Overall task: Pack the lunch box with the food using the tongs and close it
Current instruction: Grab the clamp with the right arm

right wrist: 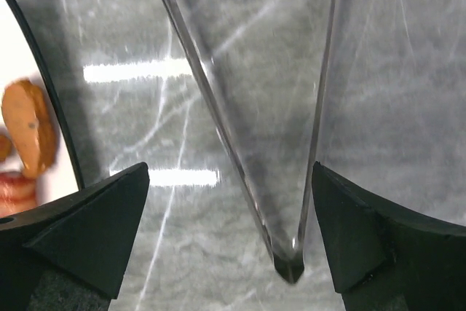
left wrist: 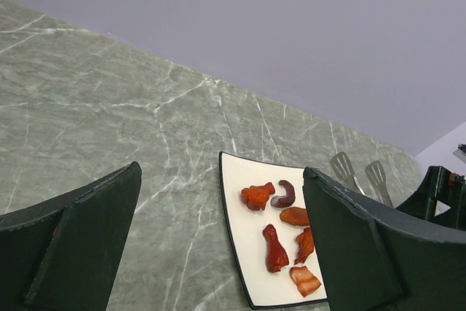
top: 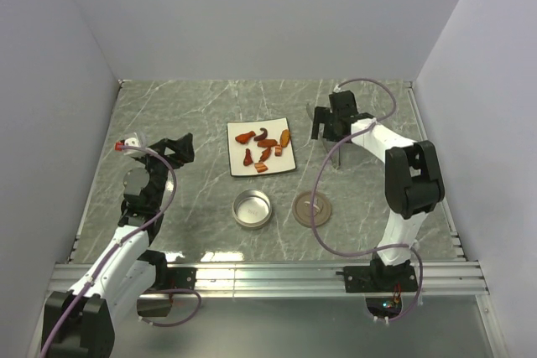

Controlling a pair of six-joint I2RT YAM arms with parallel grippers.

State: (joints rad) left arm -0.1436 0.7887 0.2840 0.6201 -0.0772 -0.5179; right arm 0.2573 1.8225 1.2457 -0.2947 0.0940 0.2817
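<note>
The tongs [right wrist: 290, 267] lie flat on the table as a narrow V. Their joined end sits between my right gripper's [right wrist: 229, 216] wide-open fingers, closer to the right finger [right wrist: 378, 231], and touches neither. From above, the tongs [top: 335, 155] are just below the right gripper [top: 330, 133]. The food [top: 264, 148] is several orange, red-brown and purple pieces on a white plate [top: 239, 168]. The silver lunch box [top: 252, 209] stands open and empty, its brown lid [top: 313, 208] flat beside it. My left gripper [top: 183, 153] hangs open at the left, holding nothing.
The left wrist view shows the plate [left wrist: 247, 245] with food [left wrist: 277, 249] between that gripper's fingers [left wrist: 73, 238], and the tongs' tips [left wrist: 342, 169] beyond. The plate's edge [right wrist: 18, 63] with an orange piece [right wrist: 29, 125] lies left of the right gripper. Walls close in the table.
</note>
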